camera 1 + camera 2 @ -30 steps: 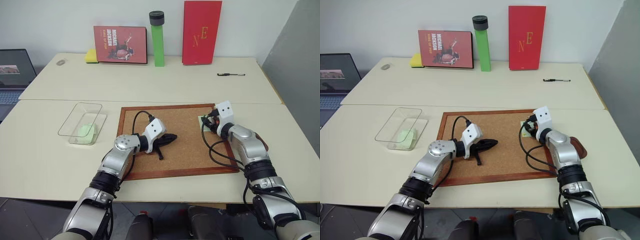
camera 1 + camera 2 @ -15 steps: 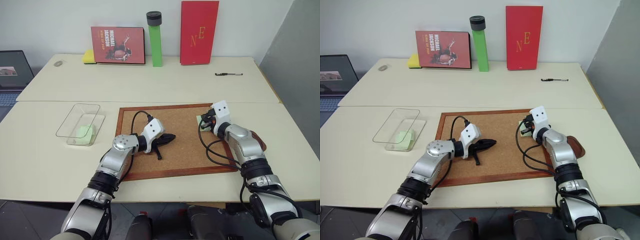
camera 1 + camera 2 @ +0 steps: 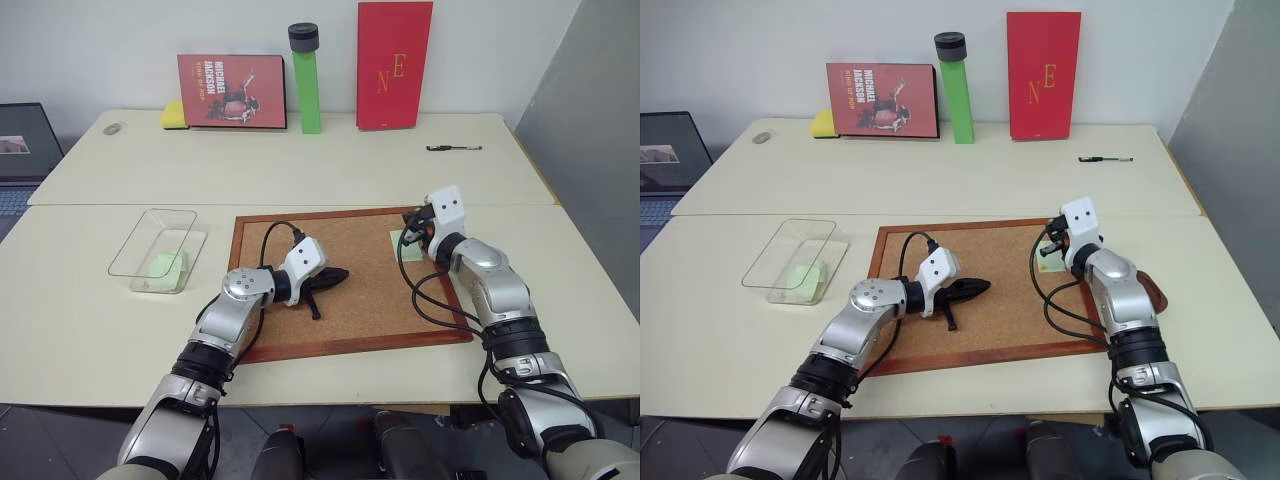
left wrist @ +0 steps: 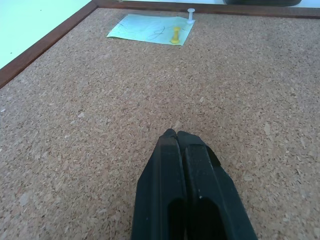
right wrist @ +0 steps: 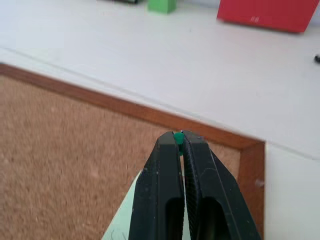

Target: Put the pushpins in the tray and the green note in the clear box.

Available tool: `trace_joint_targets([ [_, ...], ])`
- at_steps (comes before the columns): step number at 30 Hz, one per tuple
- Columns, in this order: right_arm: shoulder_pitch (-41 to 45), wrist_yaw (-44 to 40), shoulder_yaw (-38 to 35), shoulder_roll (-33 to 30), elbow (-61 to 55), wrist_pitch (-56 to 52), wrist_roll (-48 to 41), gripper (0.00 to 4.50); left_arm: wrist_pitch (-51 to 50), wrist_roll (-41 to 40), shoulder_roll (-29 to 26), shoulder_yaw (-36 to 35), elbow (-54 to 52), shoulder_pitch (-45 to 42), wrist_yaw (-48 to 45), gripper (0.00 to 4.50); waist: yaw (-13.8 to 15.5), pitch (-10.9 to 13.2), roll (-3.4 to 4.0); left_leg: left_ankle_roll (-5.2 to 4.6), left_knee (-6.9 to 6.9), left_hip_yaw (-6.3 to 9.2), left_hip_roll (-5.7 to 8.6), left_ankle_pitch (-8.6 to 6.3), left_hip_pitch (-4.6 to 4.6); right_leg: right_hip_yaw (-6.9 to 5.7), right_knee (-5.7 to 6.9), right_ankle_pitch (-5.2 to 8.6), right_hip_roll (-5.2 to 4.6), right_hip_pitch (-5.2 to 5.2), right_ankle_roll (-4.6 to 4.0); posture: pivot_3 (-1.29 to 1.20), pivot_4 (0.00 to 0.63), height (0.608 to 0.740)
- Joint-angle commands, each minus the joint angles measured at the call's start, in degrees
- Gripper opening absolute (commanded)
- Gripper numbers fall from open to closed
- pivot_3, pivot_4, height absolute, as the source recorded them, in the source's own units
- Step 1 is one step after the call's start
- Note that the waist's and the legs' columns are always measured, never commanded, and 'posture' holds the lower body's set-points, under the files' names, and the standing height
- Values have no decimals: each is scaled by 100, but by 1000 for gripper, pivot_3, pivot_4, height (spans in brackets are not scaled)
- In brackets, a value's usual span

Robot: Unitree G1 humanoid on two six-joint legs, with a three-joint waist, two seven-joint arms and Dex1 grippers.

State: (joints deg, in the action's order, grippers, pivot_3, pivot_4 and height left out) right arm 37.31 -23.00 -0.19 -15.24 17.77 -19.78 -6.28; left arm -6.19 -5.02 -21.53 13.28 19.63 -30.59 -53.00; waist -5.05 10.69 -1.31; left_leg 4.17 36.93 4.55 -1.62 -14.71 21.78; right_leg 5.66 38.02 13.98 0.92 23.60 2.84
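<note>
Carrying a green pin, the right gripper is clamped on it above the note at the corkboard's right edge; ease it toward the tray. Left gripper together.

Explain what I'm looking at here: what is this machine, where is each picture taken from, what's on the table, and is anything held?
This is a humanoid robot with two arms, each ending in a two-fingered black gripper. The two wide pictures come from its head, looking down over the arms. The two close-ups come from cameras on its wrists.

On the table lies a wood-framed corkboard. A pale green paper note is fixed to it by a yellow pushpin and a white pushpin. At the robot's left stands a clear plastic box with another pale green slip inside. A reddish-brown tray sits beside the right arm.

The left gripper is shut and empty over the cork. The right gripper is pinching what looks like a green pushpin.
</note>
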Motion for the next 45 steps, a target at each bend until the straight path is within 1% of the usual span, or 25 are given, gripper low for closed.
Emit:
trace_joint_targets([
  [1,-91,77,-163,25,-473,-172,-160,32,-149,245,-124,134,176,103,6,0,0,0,0,0,0,0,0,0,0,0,0,0,0,0,0,0,150,740],
  [4,-227,142,-274,-41,-916,-354,-250,32,-158,245,-116,135,165,108,20,0,0,0,0,0,0,-1,0,0,1,2,-1,0,0,0,0,0,150,740],
  [7,-559,163,-476,-240,-1716,-722,-392,32,-165,235,-104,134,124,132,42,0,9,0,0,0,0,0,0,0,2,1,-1,0,0,0,0,0,150,740],
  [10,-1204,138,-694,-547,-2659,-1154,-476,32,-157,226,-98,141,93,150,57,0,21,0,0,0,-1,1,1,0,6,0,-5,1,-1,0,0,0,150,740],
  [12,-1592,150,-810,-722,-3081,-1384,-508,32,-158,222,-88,142,78,157,68,0,25,-2,3,0,-2,-1,0,0,4,3,-7,1,-1,0,1,0,150,740],
  [14,-2165,162,-956,-967,-3562,-1633,-458,32,-142,224,-80,146,108,146,80,0,29,-4,3,0,-3,2,0,-1,4,-1,-7,2,-1,-1,0,0,150,740],
  [17,-2786,245,-1103,-1191,-4027,-1881,-368,32,-118,226,-87,150,144,135,75,0,7,-6,7,0,-4,0,0,0,4,2,-8,3,-1,-2,0,0,150,740],
  [21,-3259,345,-1176,-1333,-4241,-2010,-256,32,-87,234,-91,139,221,84,51,0,2,-10,14,0,2,-7,1,0,-8,10,-6,2,0,-7,0,0,150,740],
  [25,-3529,396,-1052,-1536,-4101,-2003,-12,32,-46,251,-94,136,273,48,33,0,1,-10,14,-2,3,-8,0,1,-13,12,-8,15,0,-11,-21,0,150,740],
  [29,-3605,448,-1069,-1609,-3942,-2003,121,32,-25,260,-86,136,302,22,29,0,9,-10,13,-2,1,-8,1,1,-10,10,-9,13,0,-11,-18,0,150,740],
  [30,-3604,466,-1073,-1631,-3904,-1989,160,32,-22,262,-82,133,308,18,28,0,9,-10,13,-2,0,-8,1,1,-10,10,-10,3,0,-11,-1,0,150,740],
  [32,-3597,477,-1054,-1678,-3851,-1960,234,32,-16,265,-77,129,318,15,23,0,12,-10,13,-2,0,-8,1,1,-8,9,-12,3,-1,-11,-1,0,150,740],
  [34,-3585,462,-1034,-1709,-3821,-1963,255,504,-10,265,-72,127,330,11,21,0,13,-10,13,-2,1,-7,2,1,-7,10,-14,3,-1,-11,-1,0,150,740],
  [35,-3579,457,-1028,-1720,-3809,-1968,256,594,-6,265,-69,126,335,10,22,0,13,-10,13,-2,1,-7,2,1,-6,10,-15,3,-1,-11,-1,0,150,740],
  [36,-3572,448,-1030,-1720,-3801,-1986,247,791,-4,265,-67,126,339,10,24,0,13,-10,13,-2,1,-8,2,1,-7,10,-15,3,-1,-11,-1,0,150,740],
  [37,-3564,436,-1035,-1717,-3795,-1999,238,1019,-2,265,-66,125,340,10,24,0,12,-10,13,-2,1,-7,2,1,-7,10,-15,4,-1,-11,-2,0,150,740],
  [38,-3554,421,-1044,-1719,-3800,-2017,227,1350,0,265,-65,124,343,11,25,0,13,-10,13,-2,0,-8,2,1,-7,10,-15,4,-1,-11,-2,0,150,740],
  [39,-3545,405,-1052,-1721,-3809,-2032,223,1517,0,266,-64,123,345,11,27,0,12,-10,13,-2,0,-7,2,1,-7,9,-15,4,-1,-11,-2,0,150,740],
  [40,-3534,386,-1072,-1721,-3830,-2052,205,1817,0,266,-64,122,346,12,29,0,12,-10,13,-2,0,-7,2,1,-7,9,-15,4,-1,-11,-2,0,150,740],
  [42,-3512,356,-1112,-1722,-3876,-2088,168,2107,1,267,-62,121,349,12,33,0,12,-10,13,-2,0,-7,2,1,-7,10,-15,4,-1,-11,-2,0,150,740],
  [44,-3470,312,-1193,-1702,-3985,-2154,71,2523,2,268,-61,120,353,11,37,0,12,-10,13,-2,1,-7,2,1,-7,10,-16,4,-1,-11,-2,0,150,740],
  [45,-3448,284,-1238,-1694,-4054,-2205,16,2523,4,268,-61,119,356,10,37,0,12,-10,13,-2,0,-7,2,1,-7,10,-16,4,-1,-11,-2,0,150,740],
])
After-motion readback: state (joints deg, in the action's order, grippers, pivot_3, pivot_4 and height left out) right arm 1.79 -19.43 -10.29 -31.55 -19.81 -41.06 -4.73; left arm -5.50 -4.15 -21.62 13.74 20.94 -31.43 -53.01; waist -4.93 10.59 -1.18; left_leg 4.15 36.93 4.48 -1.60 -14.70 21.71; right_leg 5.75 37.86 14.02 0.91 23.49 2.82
